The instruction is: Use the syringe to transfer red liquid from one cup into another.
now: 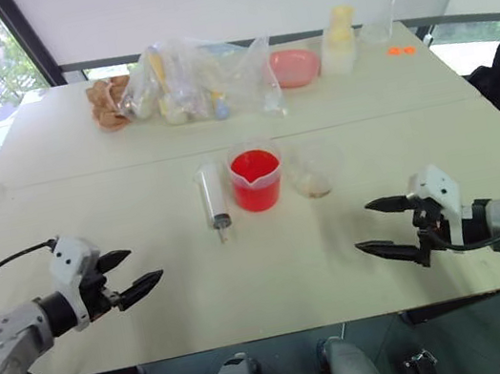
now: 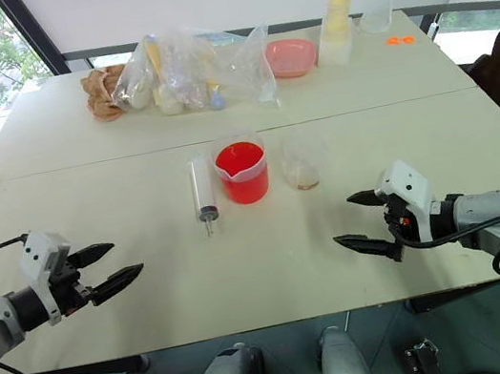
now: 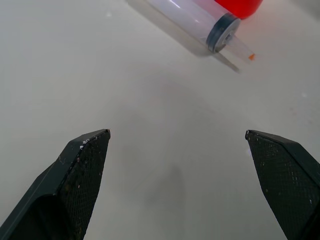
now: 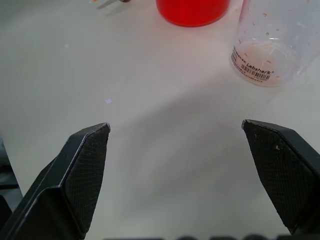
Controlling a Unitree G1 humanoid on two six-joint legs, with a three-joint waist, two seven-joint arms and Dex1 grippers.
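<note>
Left hand (image 1: 128, 274) wide, empty, hovering over worktop (image 1: 274, 270) near edge; right hand (image 1: 385, 225) likewise wide, empty. Syringe (image 1: 212, 196) lies flat on worktop just left of red-filled beaker (image 1: 256, 179), clear of both hands. Long axis runs near-far; narrow tip toward robot, flanged end away. Plain clear cup (image 1: 312, 172) just right of beaker. Judged: syringe light, rigid, smooth plastic, likely to roll or slip; grip mid-barrel, across axis, moderate squeeze.
</note>
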